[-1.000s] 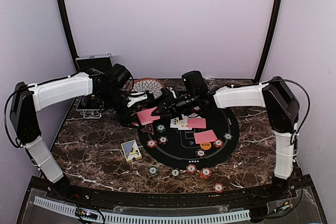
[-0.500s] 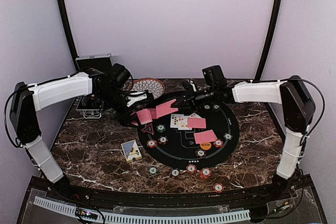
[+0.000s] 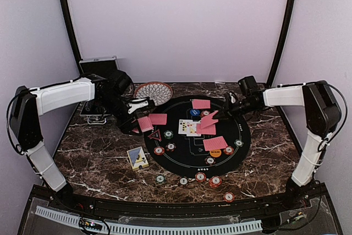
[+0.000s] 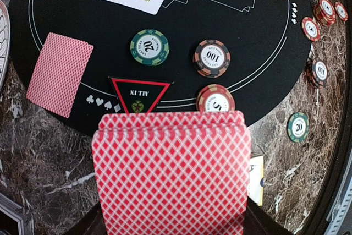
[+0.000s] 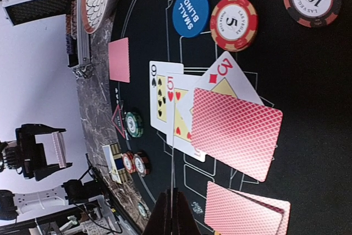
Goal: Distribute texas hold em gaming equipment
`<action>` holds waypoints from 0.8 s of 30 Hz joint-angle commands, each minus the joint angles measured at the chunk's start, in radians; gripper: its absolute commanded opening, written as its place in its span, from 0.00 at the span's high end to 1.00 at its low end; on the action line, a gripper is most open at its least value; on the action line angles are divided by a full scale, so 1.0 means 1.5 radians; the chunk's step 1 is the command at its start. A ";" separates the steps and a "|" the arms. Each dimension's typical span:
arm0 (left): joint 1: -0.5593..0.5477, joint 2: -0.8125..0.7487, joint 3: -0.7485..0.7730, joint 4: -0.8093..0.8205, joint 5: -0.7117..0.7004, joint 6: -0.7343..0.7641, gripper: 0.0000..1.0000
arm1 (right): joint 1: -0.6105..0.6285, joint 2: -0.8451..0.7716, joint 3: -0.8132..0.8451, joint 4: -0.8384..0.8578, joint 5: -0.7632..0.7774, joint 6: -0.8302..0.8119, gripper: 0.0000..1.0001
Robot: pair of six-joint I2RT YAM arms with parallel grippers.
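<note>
My left gripper (image 3: 136, 123) is shut on a fanned deck of red-backed playing cards (image 4: 171, 169), held over the left edge of the black mat (image 3: 242, 136). Just beyond the deck lie the red triangle marker (image 4: 140, 93), a green chip (image 4: 149, 47) and two red-striped chips (image 4: 212, 58). My right gripper (image 3: 223, 114) is shut on a single red-backed card (image 3: 209, 118), seen edge-on in the right wrist view (image 5: 175, 152), above the face-up cards (image 5: 165, 100). The blue button (image 5: 190, 5) and the orange button (image 3: 214, 152) lie on the mat.
Face-down cards lie on the mat at the back (image 3: 201, 103), left (image 3: 158, 119) and front (image 3: 215, 143). More chips (image 3: 201, 177) line the near marble. A card box (image 3: 137, 157) lies front left. The patterned bowl (image 3: 154, 91) and the black case (image 3: 99, 65) stand at the back left.
My right gripper has drawn away from the deck to the right, carrying one card over the mat's middle. The left gripper with the deck has shifted slightly left.
</note>
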 commanded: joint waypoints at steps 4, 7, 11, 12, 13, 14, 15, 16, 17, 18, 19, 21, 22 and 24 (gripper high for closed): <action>0.013 -0.049 -0.028 -0.001 -0.002 -0.007 1.00 | -0.004 0.060 0.024 -0.031 0.051 -0.063 1.00; 0.025 -0.055 -0.042 0.006 -0.006 -0.006 1.00 | -0.005 0.079 0.038 -0.034 0.067 -0.067 1.00; 0.035 -0.063 -0.049 0.007 -0.008 -0.008 1.00 | -0.006 0.096 0.052 -0.048 0.085 -0.082 1.00; 0.038 -0.068 -0.053 0.010 -0.007 -0.009 1.00 | -0.006 0.098 0.053 -0.051 0.088 -0.084 1.00; 0.039 -0.070 -0.055 0.011 -0.006 -0.010 1.00 | -0.006 0.102 0.054 -0.055 0.093 -0.090 1.00; 0.041 -0.075 -0.060 0.015 -0.006 -0.012 1.00 | -0.007 0.104 0.056 -0.062 0.103 -0.096 1.00; 0.042 -0.079 -0.063 0.016 -0.007 -0.013 1.00 | -0.007 0.107 0.058 -0.074 0.116 -0.104 1.00; 0.044 -0.080 -0.068 0.018 -0.007 -0.014 1.00 | -0.007 0.108 0.061 -0.083 0.126 -0.110 1.00; 0.045 -0.082 -0.071 0.019 -0.007 -0.014 1.00 | -0.007 0.109 0.060 -0.088 0.133 -0.114 1.00; 0.047 -0.083 -0.074 0.020 -0.007 -0.014 1.00 | -0.006 0.109 0.059 -0.093 0.137 -0.118 1.00; 0.048 -0.084 -0.075 0.021 -0.007 -0.015 1.00 | -0.007 0.108 0.058 -0.095 0.141 -0.122 0.98; 0.050 -0.085 -0.076 0.022 -0.007 -0.017 1.00 | -0.007 0.107 0.056 -0.101 0.145 -0.126 0.94; 0.051 -0.085 -0.076 0.022 -0.007 -0.018 1.00 | -0.007 0.107 0.056 -0.104 0.146 -0.128 0.92; 0.051 -0.085 -0.075 0.023 -0.007 -0.021 1.00 | -0.006 0.107 0.056 -0.108 0.146 -0.130 0.88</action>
